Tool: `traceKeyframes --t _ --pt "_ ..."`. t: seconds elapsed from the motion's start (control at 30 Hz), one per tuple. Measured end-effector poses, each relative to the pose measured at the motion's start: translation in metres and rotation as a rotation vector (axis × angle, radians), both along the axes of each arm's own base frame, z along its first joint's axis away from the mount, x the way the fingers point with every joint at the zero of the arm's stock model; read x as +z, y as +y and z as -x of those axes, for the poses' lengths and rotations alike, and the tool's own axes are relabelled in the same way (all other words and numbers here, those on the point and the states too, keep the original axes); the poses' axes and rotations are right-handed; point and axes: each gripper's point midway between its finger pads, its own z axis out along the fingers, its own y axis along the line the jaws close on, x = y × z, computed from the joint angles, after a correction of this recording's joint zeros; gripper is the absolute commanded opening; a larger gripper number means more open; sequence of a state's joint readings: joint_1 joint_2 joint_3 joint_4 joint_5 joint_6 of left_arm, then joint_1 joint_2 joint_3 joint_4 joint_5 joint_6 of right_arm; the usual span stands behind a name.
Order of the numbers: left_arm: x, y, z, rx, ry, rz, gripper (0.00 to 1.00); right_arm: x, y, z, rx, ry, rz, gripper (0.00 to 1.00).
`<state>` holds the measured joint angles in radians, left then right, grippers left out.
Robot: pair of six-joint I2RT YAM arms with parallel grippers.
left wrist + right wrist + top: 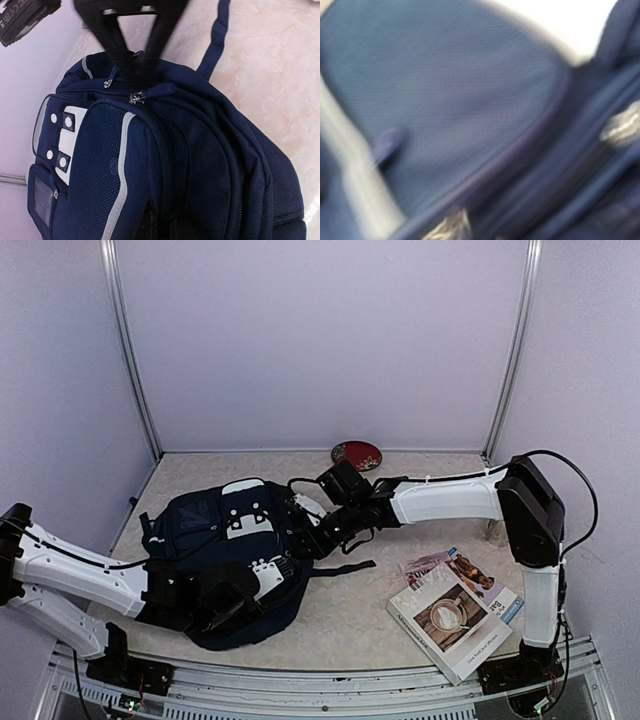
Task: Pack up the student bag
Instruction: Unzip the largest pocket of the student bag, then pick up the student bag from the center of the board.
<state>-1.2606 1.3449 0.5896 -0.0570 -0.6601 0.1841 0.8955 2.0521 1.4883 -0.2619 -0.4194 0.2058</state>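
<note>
Stiff glossy book [455, 618] at near right corner; student bag [200, 535] by near left edge, soft navy mesh fabric w/ pale piping, floppy, prob light, so best hold is zipper seam or strap. Left gripper [134, 70] seems pinched on its top seam; right gripper [305, 537] at its far side, jaws I cannot tell. Red round dish [357, 454] at far edge.

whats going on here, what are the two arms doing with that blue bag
Both arms are working on the student bag, which lies on the table. The left pincer is down on the bag's seam, though whether it grips it is unclear. The right pincer is at the bag's other side, and its own camera view is too blurred to show its jaws. The books lie beside the bag, not yet packed.
</note>
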Motion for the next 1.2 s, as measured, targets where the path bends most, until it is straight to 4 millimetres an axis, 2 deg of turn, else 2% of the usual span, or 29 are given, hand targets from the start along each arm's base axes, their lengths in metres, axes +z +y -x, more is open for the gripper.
traceKeyframes --t 0.07,0.13,0.3,0.4,0.5,0.67,0.83,1.0,1.1,1.2 --pt "-0.002 -0.001 0.009 -0.03 0.017 -0.01 0.0 0.003 -0.002 -0.014 -0.019 -0.051 -0.013 0.38" --pt "-0.003 -0.005 0.019 -0.066 0.039 -0.007 0.0 0.007 -0.013 -0.034 -0.046 -0.104 -0.02 0.38" --pt "-0.005 -0.011 0.03 -0.107 0.078 0.006 0.0 0.03 -0.048 -0.061 -0.085 -0.171 -0.044 0.31" --pt "-0.006 -0.011 0.031 -0.111 0.084 0.005 0.0 0.043 -0.05 -0.066 -0.06 -0.201 -0.06 0.31" --pt "-0.007 -0.011 0.031 -0.113 0.088 0.004 0.0 0.046 -0.043 -0.063 -0.01 -0.2 -0.064 0.37" --pt "-0.007 -0.011 0.032 -0.115 0.093 0.004 0.0 0.024 -0.034 -0.055 0.06 -0.163 -0.031 0.42" --pt "-0.007 -0.011 0.032 -0.115 0.093 0.005 0.0 -0.003 -0.02 -0.058 0.117 -0.139 0.014 0.42" --pt "-0.006 -0.011 0.032 -0.114 0.094 0.01 0.0 -0.029 -0.016 -0.051 0.169 -0.1 0.062 0.44" --pt "-0.006 -0.011 0.033 -0.115 0.095 0.011 0.0 -0.036 -0.018 -0.045 0.194 -0.08 0.076 0.4" --pt "-0.006 -0.011 0.033 -0.115 0.097 0.011 0.0 -0.036 -0.018 -0.04 0.217 -0.077 0.078 0.26"
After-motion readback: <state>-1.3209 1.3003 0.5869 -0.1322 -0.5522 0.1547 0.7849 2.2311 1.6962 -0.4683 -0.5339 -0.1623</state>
